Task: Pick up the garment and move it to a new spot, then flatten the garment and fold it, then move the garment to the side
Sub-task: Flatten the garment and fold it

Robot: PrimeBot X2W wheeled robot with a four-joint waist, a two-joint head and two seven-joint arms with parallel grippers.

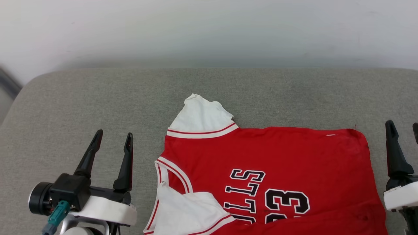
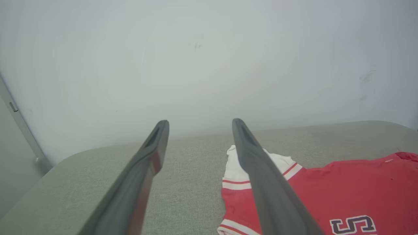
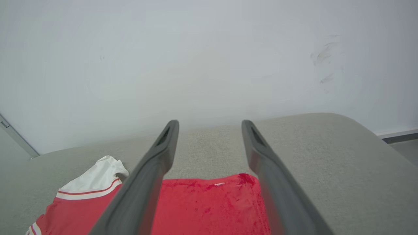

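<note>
The shirt (image 1: 267, 163) lies spread chest-up on the grey cushion (image 1: 98, 94), between the two grippers. Its collar (image 1: 169, 169) is turned toward the left gripper (image 1: 114, 133) and its hem toward the right gripper (image 1: 402, 125). The far sleeve (image 1: 200, 117) sticks out beyond the left gripper's fingertips and to their inner side. The near sleeve (image 1: 186, 209) is turned in over the chest, close beside that gripper's wrist. The far hem corner (image 1: 357, 133) sits just inside the right gripper's fingers.

Both grippers stand apart from the cloth with their jaws spread wide, grasping nothing.

This looks like the flatten-and-fold stage, with the body smooth enough to fold. To do it well, each gripper should come in from its own side and pinch the far edge: the left at the shoulder by the far sleeve, the right at the hem corner. The fingers should go low enough to catch both layers. The grippers should then lift and travel together, so the edge stays straight and the red body does not bunch. Behind everything stands a pale wall (image 1: 209, 29).
</note>
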